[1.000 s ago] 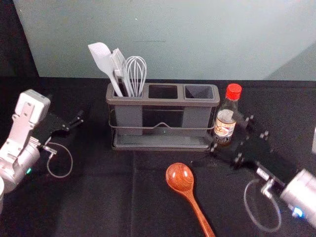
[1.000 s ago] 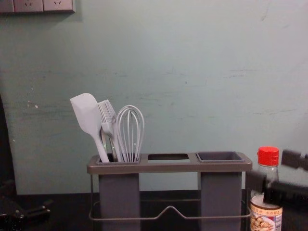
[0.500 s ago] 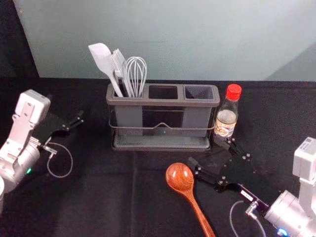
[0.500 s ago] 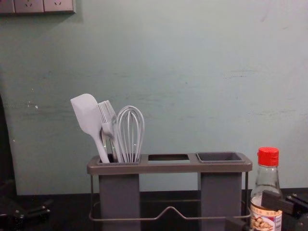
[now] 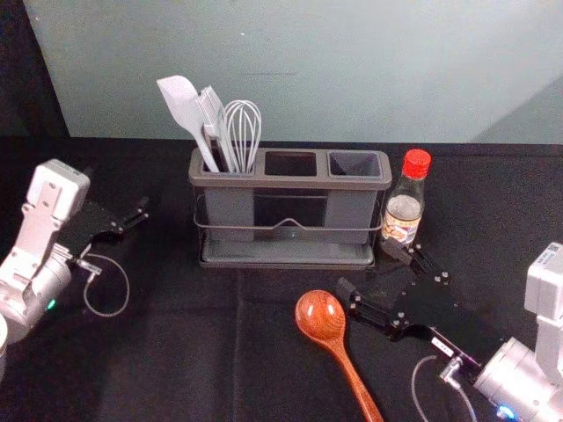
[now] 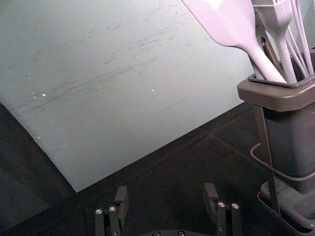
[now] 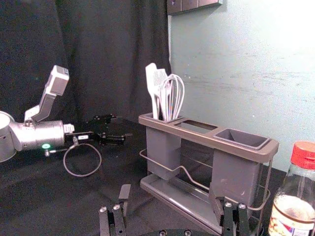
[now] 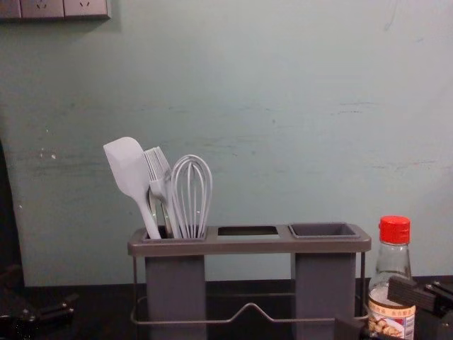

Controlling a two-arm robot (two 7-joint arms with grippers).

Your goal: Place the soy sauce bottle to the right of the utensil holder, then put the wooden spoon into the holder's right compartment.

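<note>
Facing me on the counter (image 5: 176,352) stood the utensil holder (image 5: 290,183), the soy sauce bottle (image 5: 404,211) upright just to its right, likely weighty, smooth and breakable. The wooden spoon (image 5: 322,316) lay in front, probably light and stiff but slick; I judged its handle (image 5: 357,381) the place to grasp. My right pincer (image 5: 370,268) was spread wide around nothing, near both; my left pincer (image 6: 166,192), also spread and holding nothing, rested left of the holder.

Bottle (image 5: 405,207) right of the utensil holder (image 5: 290,183) (whisk (image 5: 243,132) in its left compartment), spoon (image 5: 335,343) in front.
</note>
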